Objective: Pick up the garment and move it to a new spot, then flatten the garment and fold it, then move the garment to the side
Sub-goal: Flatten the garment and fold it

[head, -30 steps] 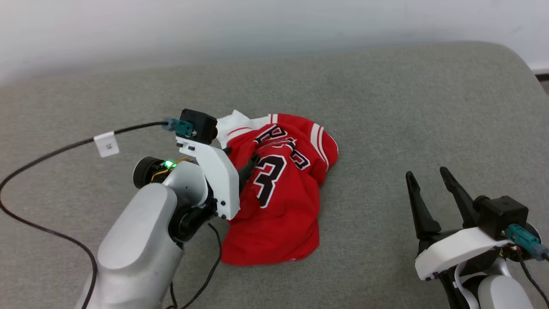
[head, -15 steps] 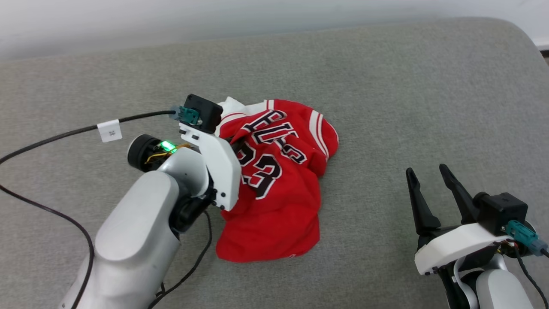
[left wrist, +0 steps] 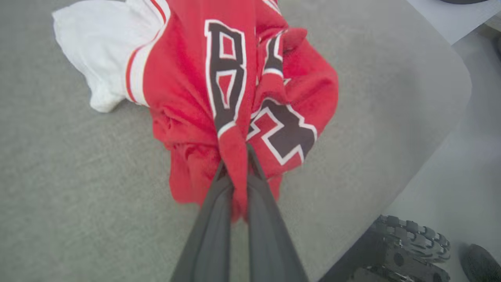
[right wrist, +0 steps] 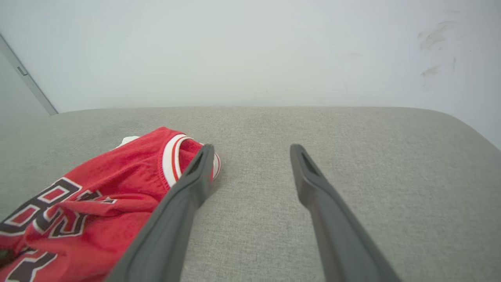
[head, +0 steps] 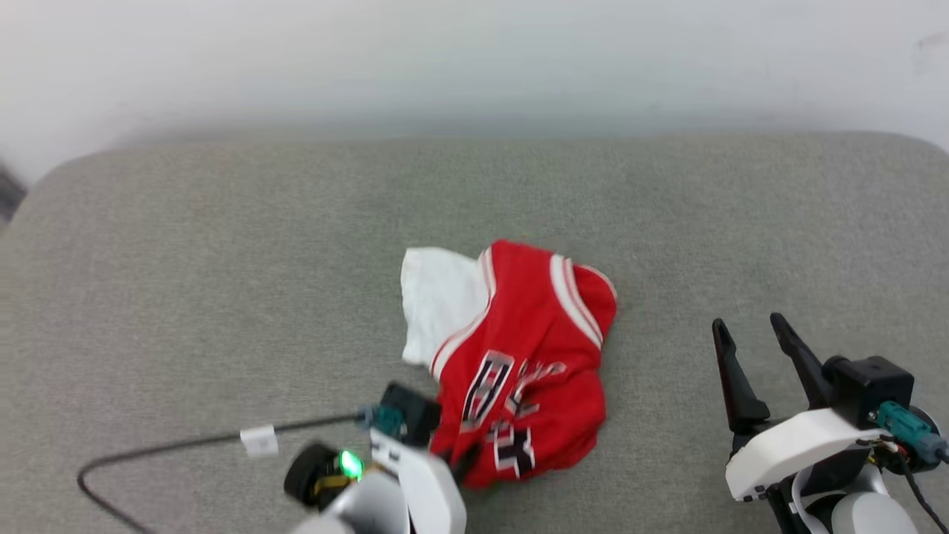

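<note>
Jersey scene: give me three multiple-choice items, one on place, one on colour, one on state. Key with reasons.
1. Where is the jersey relative to the right jaws?
A. Between them
B. To their left, on the grey pad
C. To their right

2. What colour is the jersey's exposed inner fabric?
A. Black
B. Blue
C. White

3. How do the left jaws stand?
A. Shut on a fold of the jersey
B. Wide open above it
C. Open on bare pad

Key:
1 B: the head view shows the cloth left of the open, empty right jaws.
2 C: a white flap shows on its left side.
3 A: the left wrist view shows red cloth pinched between them.
</note>
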Robot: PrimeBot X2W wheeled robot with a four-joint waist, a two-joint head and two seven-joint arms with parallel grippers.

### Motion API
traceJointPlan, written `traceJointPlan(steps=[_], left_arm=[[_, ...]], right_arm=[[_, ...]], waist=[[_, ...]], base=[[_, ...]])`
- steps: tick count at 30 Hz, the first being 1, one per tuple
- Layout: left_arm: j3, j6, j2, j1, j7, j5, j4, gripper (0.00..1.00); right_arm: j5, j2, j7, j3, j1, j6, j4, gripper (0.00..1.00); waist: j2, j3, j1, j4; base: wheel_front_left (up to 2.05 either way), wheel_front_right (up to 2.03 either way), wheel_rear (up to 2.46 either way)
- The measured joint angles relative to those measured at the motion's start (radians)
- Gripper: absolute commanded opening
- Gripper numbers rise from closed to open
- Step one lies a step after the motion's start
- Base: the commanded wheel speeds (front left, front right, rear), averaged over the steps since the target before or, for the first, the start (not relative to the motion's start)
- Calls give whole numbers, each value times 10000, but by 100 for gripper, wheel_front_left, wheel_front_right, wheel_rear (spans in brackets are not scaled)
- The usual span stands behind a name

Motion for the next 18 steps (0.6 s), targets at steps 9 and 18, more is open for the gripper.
traceJointPlan(steps=[9, 18], left_arm=[[-360, 481, -468, 1889, -299, -573, 658, 100], [451, 1139, -571, 1763, -2913, 288, -132, 100]], right_arm=[[-90, 0, 337, 67, 477, 0, -362, 100], [-98, 0, 558, 19, 829, 0, -604, 100]], waist=[[0, -643, 0, 170], [0, -989, -1, 77]], base=[[0, 0, 0], [0, 0, 0]])
